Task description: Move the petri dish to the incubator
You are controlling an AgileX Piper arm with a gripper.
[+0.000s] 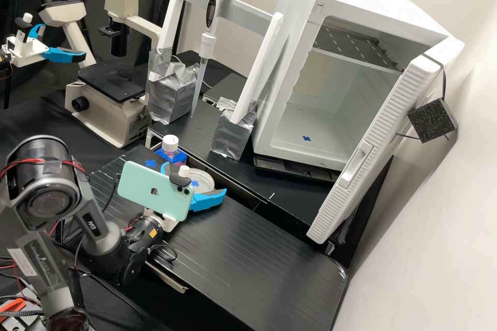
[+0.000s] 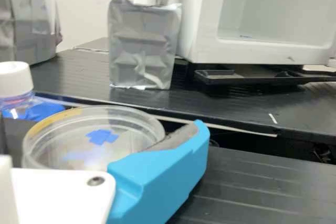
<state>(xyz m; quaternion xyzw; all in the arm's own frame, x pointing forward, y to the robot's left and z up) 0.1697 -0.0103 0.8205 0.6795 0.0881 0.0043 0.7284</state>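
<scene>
We see the petri dish right at the mouth of our gripper, the incubator well beyond; whether it is grasped, we cannot tell

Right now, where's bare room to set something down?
Near bench, between the phone and the open incubator door; incubator floor, around the blue cross. Crowded: around the petri dish, phone and bottle close by.

Lettering marks the grey arm, a logo the phone.
</scene>
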